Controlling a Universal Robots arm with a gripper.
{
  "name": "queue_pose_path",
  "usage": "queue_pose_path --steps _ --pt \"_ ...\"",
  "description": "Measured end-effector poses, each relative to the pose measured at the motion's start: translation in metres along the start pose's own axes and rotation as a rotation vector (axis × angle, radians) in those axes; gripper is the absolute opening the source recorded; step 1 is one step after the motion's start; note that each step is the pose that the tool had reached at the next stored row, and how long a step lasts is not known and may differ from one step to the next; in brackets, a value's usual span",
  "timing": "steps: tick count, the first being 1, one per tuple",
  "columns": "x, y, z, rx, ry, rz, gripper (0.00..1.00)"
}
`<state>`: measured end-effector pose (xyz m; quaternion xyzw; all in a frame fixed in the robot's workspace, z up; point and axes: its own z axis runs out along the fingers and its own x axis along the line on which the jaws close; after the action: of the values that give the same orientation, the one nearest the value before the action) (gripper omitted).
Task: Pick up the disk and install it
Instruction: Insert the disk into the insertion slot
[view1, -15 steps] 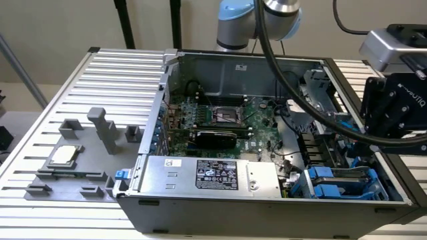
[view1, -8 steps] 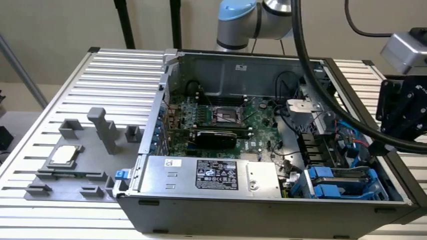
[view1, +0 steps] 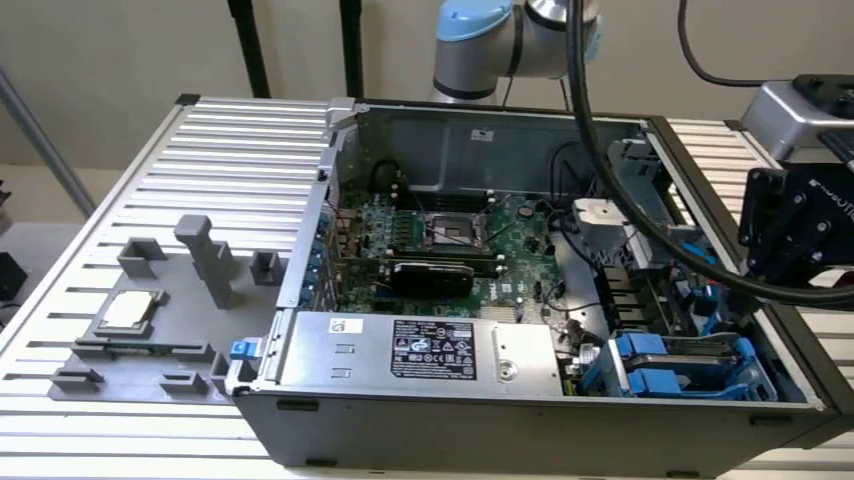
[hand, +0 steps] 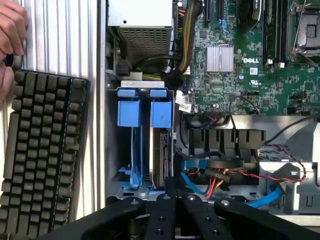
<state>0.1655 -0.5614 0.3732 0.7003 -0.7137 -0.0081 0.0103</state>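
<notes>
One disk (hand: 161, 131) stands on edge just beside the pincer (hand: 175, 184).

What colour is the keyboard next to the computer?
Black, keys and all. The keyboard shows best in the wrist view.

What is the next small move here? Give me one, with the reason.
Probably ease the gripper straight toward the disk. The disk stands on edge in the drive bay, blue rails around it, and the gripper hangs in line with it, seemingly not touching. Cables lie right beside it, so a slow, straight approach looks safest.
</notes>
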Motion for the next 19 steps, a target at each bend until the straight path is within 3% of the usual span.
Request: queue_pose_path --steps 5,12,13,15,19 --pt "-0.009 -0.0005 0.0087 0.0002 0.0088 0.0 0.0" --pt "-0.018 -0.0001 0.0184 0.0006 0.03 0.001 0.0" --pt "-0.019 0.0007 0.0198 0.0007 0.0332 0.001 1.0" --pt "-0.02 0.0041 0.0217 0.0007 0.0378 0.001 1.0" --pt "-0.02 0.0149 0.0222 0.0007 0.0383 0.001 1.0"
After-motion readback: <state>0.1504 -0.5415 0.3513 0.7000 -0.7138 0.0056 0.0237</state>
